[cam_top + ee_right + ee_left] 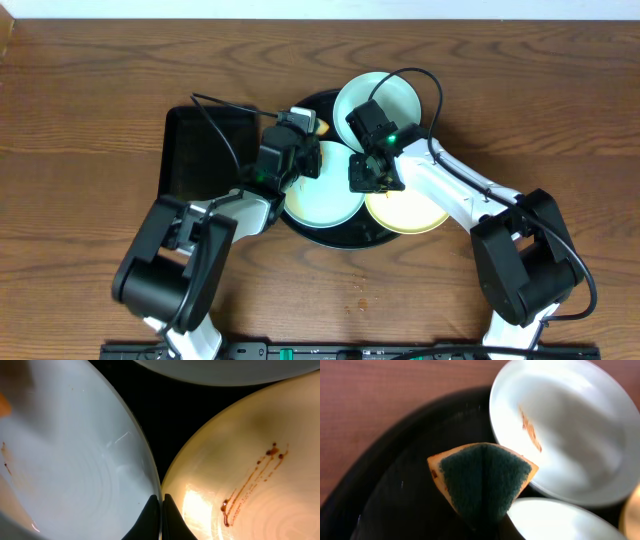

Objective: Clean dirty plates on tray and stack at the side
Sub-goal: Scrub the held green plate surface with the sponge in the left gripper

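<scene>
right jaws closed, plate rims (145, 460) either side

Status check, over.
Left fingers shut on sponge over tray. Right fingers pinch rim of near mint plate. It, yellow plate, far mint plate: smeared, unstacked. Nothing blocking.

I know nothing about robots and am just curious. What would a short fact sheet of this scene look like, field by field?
Surface: wooden table
Round tray: holds all three plates
Far mint plate: brown smear inside
Near mint plate: faint brown marks near one edge
Yellow plate: reddish-brown streaks
Left gripper: holds a sponge, green side showing, over the tray
Right gripper: shut on the rim of the near mint plate, beside the yellow plate
Rectangular tray: beside the round tray, on the robot's left
Plates stacked aside: none yet
</scene>
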{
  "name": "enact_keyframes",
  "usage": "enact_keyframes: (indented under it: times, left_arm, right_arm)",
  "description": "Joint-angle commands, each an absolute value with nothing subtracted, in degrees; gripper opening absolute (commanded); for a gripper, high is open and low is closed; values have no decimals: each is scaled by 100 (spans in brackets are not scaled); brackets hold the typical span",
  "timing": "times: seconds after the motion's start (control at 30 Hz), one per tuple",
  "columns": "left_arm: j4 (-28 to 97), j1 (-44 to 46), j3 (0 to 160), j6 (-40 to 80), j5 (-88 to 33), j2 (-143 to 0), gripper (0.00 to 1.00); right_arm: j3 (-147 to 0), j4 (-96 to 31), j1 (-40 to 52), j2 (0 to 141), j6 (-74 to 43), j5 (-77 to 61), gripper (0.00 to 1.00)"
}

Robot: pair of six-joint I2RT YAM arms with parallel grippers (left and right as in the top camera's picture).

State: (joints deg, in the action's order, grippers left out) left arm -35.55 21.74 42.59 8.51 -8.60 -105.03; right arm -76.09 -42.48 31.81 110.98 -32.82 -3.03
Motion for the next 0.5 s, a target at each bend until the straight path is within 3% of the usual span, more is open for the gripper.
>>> enact_keyframes:
  times: [0.0, 0.17, 0.47]
  left_arm:
    - [-2910, 2145, 4239, 740, -810, -9627, 8]
    - [-1841, 2145, 4239, 757, -803, -8871, 8]
    - [-2032, 2145, 4239, 784, -805, -9450, 8]
  right_arm:
    - [-7599, -4261, 3227, 11198, -3205, -322, 1]
    - [-7599, -4259, 3227, 11198, -3205, -322, 1]
    - [-7599, -4237, 3227, 11198, -3208, -322, 1]
